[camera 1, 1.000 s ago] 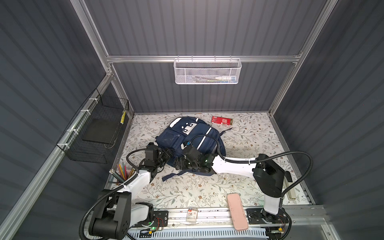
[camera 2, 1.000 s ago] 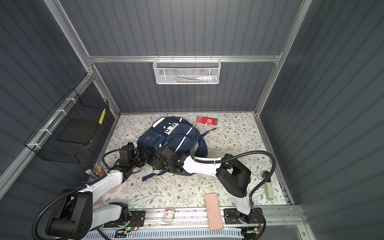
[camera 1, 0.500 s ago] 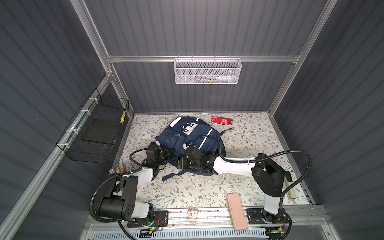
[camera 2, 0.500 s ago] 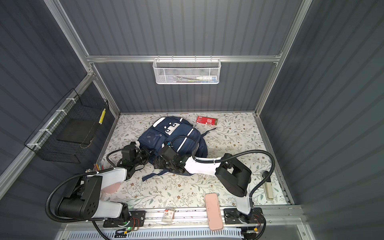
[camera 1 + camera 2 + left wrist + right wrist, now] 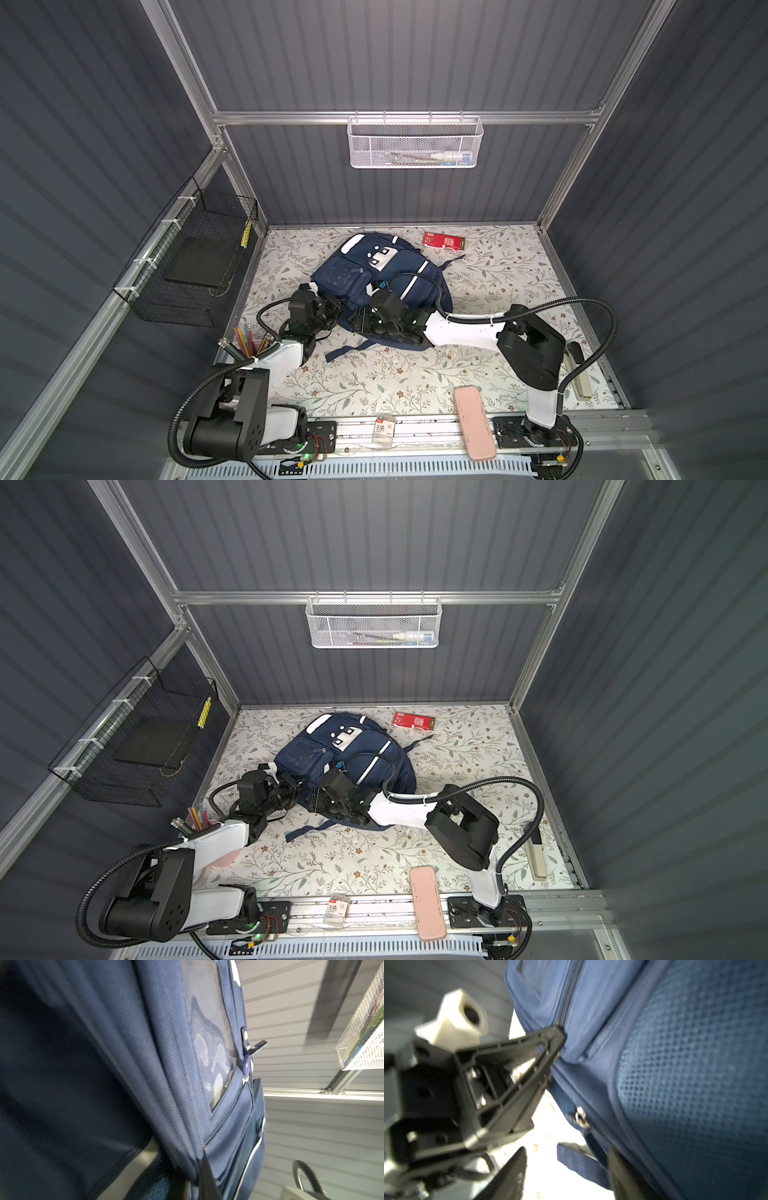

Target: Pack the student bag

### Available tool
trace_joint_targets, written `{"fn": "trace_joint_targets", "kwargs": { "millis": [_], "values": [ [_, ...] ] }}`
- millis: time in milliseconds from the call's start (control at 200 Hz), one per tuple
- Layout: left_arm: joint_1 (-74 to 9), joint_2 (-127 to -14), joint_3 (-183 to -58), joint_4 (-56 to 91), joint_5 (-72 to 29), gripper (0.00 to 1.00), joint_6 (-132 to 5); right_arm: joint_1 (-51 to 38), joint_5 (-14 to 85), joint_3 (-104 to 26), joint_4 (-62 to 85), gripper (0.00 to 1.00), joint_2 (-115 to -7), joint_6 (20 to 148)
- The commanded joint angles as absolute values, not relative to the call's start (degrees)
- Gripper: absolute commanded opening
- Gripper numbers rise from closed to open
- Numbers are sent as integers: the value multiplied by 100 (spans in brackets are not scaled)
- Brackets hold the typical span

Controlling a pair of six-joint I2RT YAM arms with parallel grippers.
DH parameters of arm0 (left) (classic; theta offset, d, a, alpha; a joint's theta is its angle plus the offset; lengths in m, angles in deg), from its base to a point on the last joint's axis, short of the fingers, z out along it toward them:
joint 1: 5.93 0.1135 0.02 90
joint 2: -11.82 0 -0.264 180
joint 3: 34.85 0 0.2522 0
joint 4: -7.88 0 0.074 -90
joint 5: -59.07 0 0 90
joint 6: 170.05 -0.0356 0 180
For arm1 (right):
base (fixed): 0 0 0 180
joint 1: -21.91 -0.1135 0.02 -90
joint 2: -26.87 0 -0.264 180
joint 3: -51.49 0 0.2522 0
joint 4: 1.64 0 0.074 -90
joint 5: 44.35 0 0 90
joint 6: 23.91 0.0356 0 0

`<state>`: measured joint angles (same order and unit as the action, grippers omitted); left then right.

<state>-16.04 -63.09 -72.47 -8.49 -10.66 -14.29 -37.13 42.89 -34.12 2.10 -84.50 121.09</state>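
Just left of the middle of the table (image 5: 498, 282), the student bag (image 5: 374, 274) lies flat, front up. Left pincer (image 5: 337, 308) is pinched tight on the seam at its near-left edge. Right pincer (image 5: 566, 1149) sits half-wide by the near edge, gripping nothing I can see. Looks like zip-opening to me: I'd hold that seam taut and close squarely on the zip pull (image 5: 580, 1119), not loose fabric.

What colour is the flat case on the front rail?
Pale pink case, clearest in a top view.
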Motion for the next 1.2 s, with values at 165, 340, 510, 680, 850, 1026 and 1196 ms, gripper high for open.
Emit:
{"fn": "trace_joint_targets", "kwargs": {
  "millis": [165,340,510,680,850,1026,1196],
  "values": [
    [-1639,-6195,-7096,-1193,-492,0,-1166,-3423,4275,-3732,-54,46,-9053,12528],
    [-1639,-6148,-7068,-1155,-463,0,-1142,-3400,4411,-3995,-79,39,-9270,12506],
    [-1635,-6163,-6900,-1277,-520,0,-1103,-3381,4414,-4031,-69,18,-9287,12401],
    [-1631,-6082,-7039,-1050,-592,0,-1231,-3333,4395,-3641,-265,11,-9213,12571],
    [-1631,-6071,-7094,-863,-654,0,-1357,-3309,4481,-3326,-297,8,-8987,12516],
    [-1635,-6047,-7006,-938,-670,0,-1293,-3311,4632,-3009,-283,49,-8679,12543],
    [-1630,-5961,-7041,-1011,-573,0,-1130,-3303,4691,-3533,-106,59,-9074,12588]
  ]
}}
